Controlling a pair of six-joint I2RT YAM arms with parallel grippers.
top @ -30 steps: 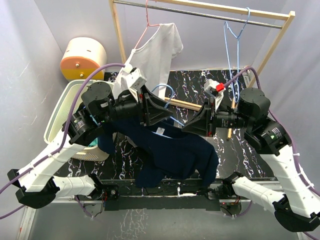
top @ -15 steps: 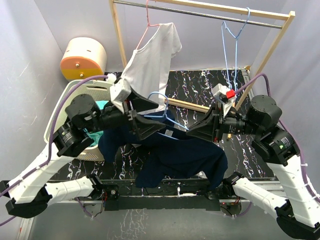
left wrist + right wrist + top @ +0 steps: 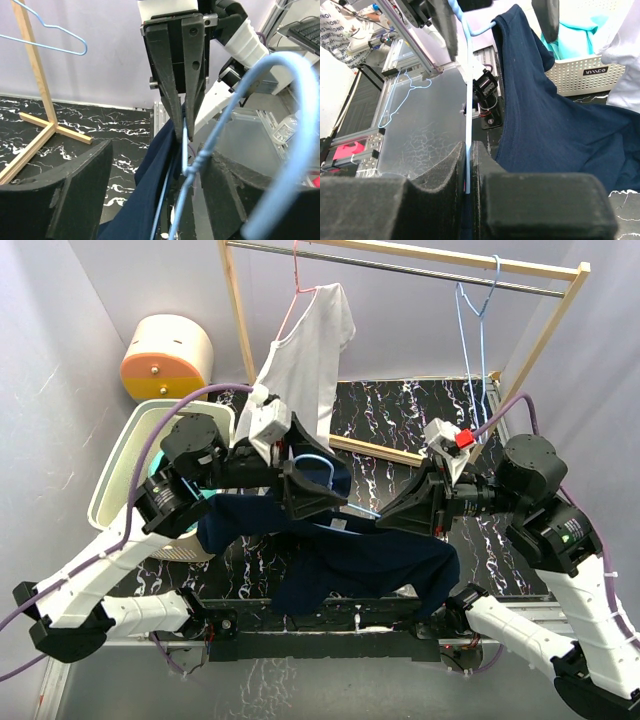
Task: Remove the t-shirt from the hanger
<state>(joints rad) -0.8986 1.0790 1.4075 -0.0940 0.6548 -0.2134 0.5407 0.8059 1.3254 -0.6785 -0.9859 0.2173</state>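
Observation:
A navy t-shirt [image 3: 350, 555] hangs on a light blue hanger [image 3: 322, 458] held between my two arms above the table. My right gripper [image 3: 388, 518] is shut on the hanger's wire [image 3: 468, 115], with the shirt [image 3: 545, 125] draped just to its right. My left gripper [image 3: 333, 500] is open. In the left wrist view its fingers stand wide apart around the hanger's twisted neck [image 3: 192, 170] and the shirt's edge [image 3: 145, 200], gripping neither. The hook [image 3: 280, 95] curves up at the right. The right gripper's shut fingers [image 3: 182, 95] point at me from above.
A white t-shirt [image 3: 305, 355] on a pink hanger and an empty blue hanger [image 3: 475, 315] hang on the wooden rack [image 3: 240, 320] at the back. A white laundry basket [image 3: 115, 475] with teal cloth stands at left, with a yellow-orange drum [image 3: 165, 355] behind it.
My left arm has shifted slightly away from the rack. The right gripper has shifted slightly the same way. The navy shirt still hangs between them.

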